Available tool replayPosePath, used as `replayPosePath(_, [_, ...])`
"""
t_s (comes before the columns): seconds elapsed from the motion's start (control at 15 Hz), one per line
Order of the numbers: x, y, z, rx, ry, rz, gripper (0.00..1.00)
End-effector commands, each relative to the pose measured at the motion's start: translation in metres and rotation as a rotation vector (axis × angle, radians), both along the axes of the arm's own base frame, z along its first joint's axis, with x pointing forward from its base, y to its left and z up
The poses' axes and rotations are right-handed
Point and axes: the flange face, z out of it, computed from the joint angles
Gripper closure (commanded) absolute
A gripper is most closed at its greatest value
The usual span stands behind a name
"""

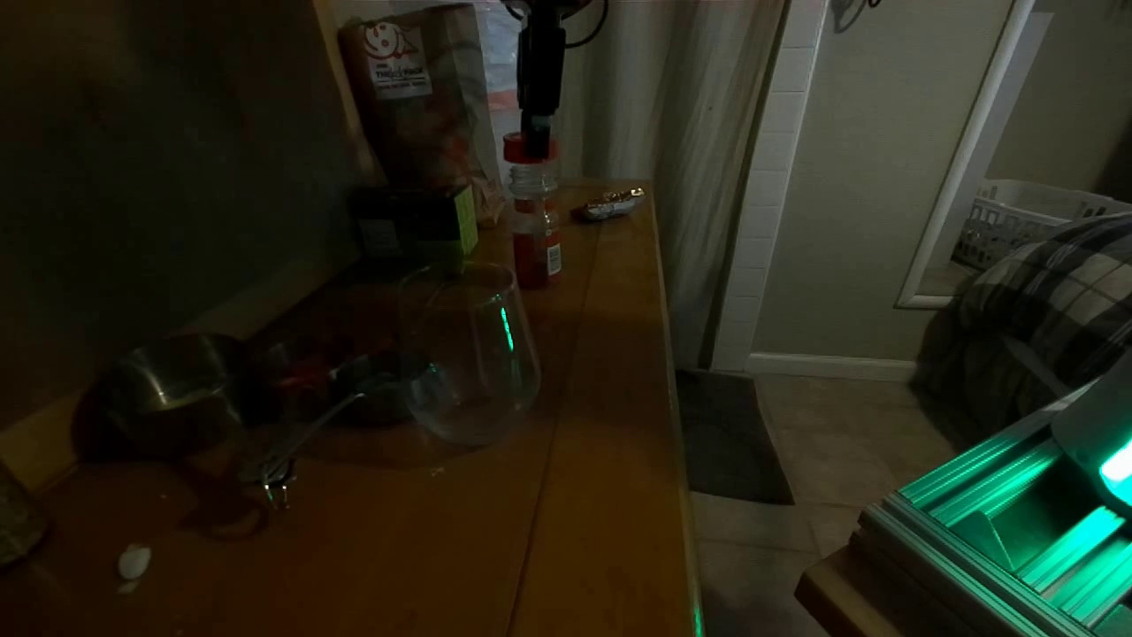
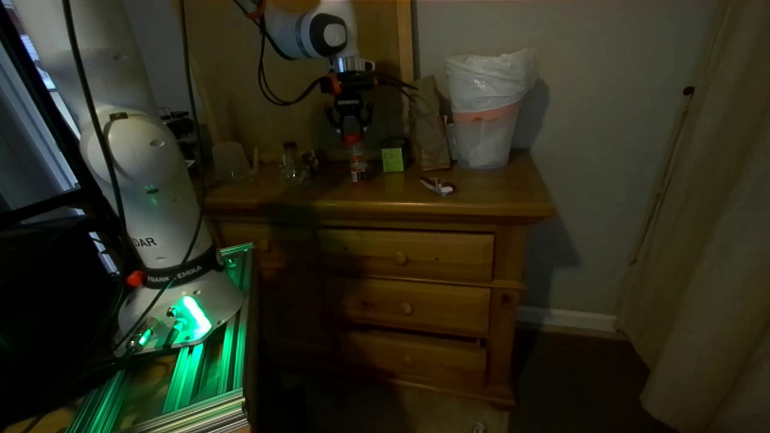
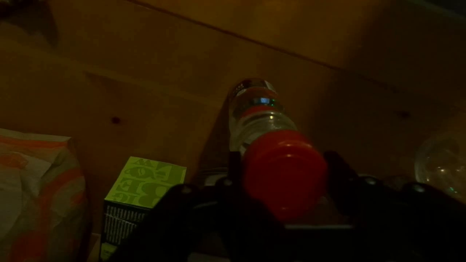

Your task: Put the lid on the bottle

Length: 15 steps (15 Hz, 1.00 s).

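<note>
The lid, a round red cap point(image 1: 516, 149), sits between the fingers of my gripper point(image 1: 536, 143); it also shows in an exterior view point(image 2: 352, 139). In the wrist view my gripper point(image 3: 283, 160) has a finger against each side of the lid point(image 3: 285, 174). The bottle point(image 1: 533, 257), clear with reddish parts and a label, stands upright directly below the lid on the wooden top; it also shows in an exterior view point(image 2: 358, 165) and the wrist view point(image 3: 256, 98). Its clear threaded neck shows under the lid. Whether the lid touches the rim is unclear; the lid hides the bottle's mouth.
A clear glass vessel point(image 1: 473, 380) stands near the bottle. A black and green box point(image 1: 416, 221) and a brown bag point(image 1: 416, 115) stand behind it. A foil wrapper point(image 1: 612, 205) lies near the dresser's edge. A metal pot point(image 1: 181, 389) and a white-bagged bin point(image 2: 487, 120) stand farther off.
</note>
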Motion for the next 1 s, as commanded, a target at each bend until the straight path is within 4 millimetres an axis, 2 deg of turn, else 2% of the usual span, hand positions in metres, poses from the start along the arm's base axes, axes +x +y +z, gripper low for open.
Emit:
replayPosePath(0.0, [0.0071, 0.0034, -0.0026, -0.008, 0.010, 0.019, 0.67])
replayPosePath(0.93, [0.0083, -0.0006, -0.0087, -0.028, 0.019, 0.014, 0.67])
